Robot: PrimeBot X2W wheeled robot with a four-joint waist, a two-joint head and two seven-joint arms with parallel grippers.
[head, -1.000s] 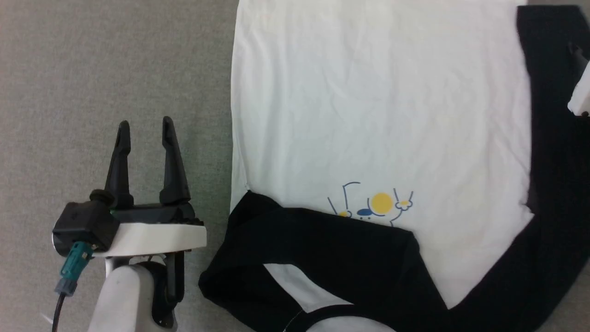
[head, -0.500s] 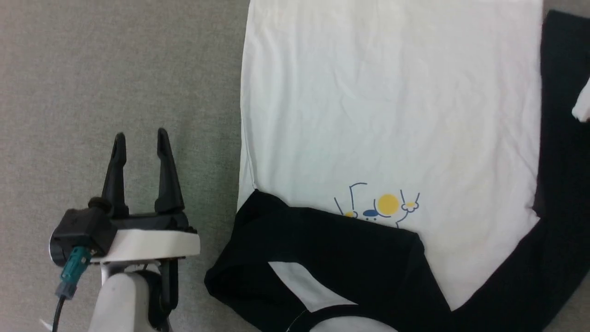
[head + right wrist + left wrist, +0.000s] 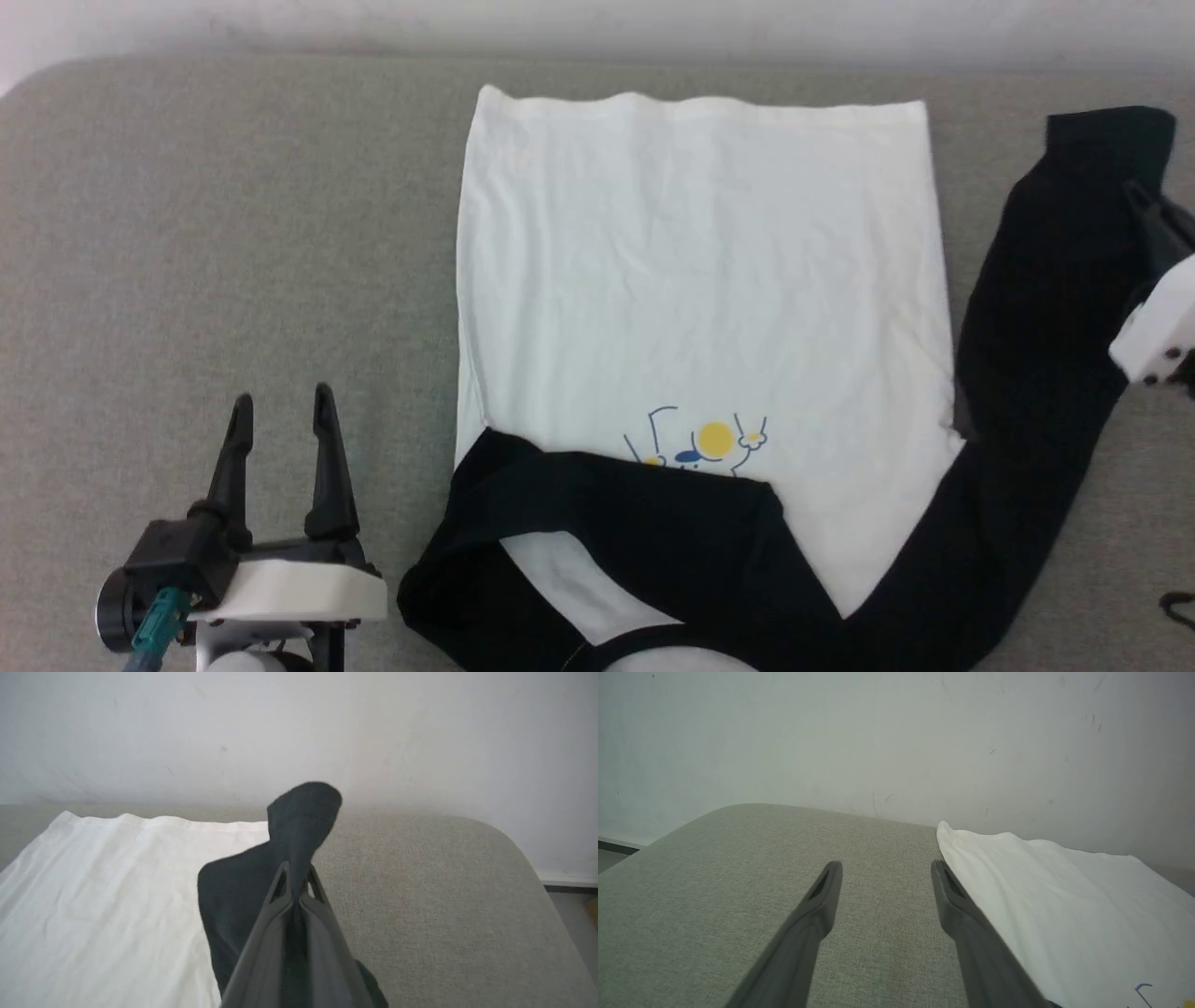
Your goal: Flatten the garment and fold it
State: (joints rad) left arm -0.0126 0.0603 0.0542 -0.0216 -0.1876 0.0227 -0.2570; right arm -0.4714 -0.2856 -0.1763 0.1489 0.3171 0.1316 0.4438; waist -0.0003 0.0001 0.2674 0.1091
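we see the garment [image 3: 700, 280] lying face up on the grey padded surface [image 3: 233, 233], its collar end near us and its hem [image 3: 700, 105] at the far edge by the wall [image 3: 878, 742]. the white body is spread nearly flat, with only light creases, so we judge the flattening mostly done. the black sleeve on the left [image 3: 635, 523] lies folded across the chest, just below the yellow and blue print [image 3: 705, 443], so the first fold looks made. the black sleeve on the right [image 3: 1027, 373] is not yet folded; it runs out from the shoulder towards the far right, off the body. the right gripper [image 3: 295, 870] is pinched tight on this sleeve just short of the cuff [image 3: 306, 805], which stands up past its fingertips. the left gripper [image 3: 282, 397] hangs over bare surface to the near left of the garment, its claw spread wide and holding nothing. as we read it, what is left is to bring the right sleeve across the body and then fold the body itself, hem towards collar.
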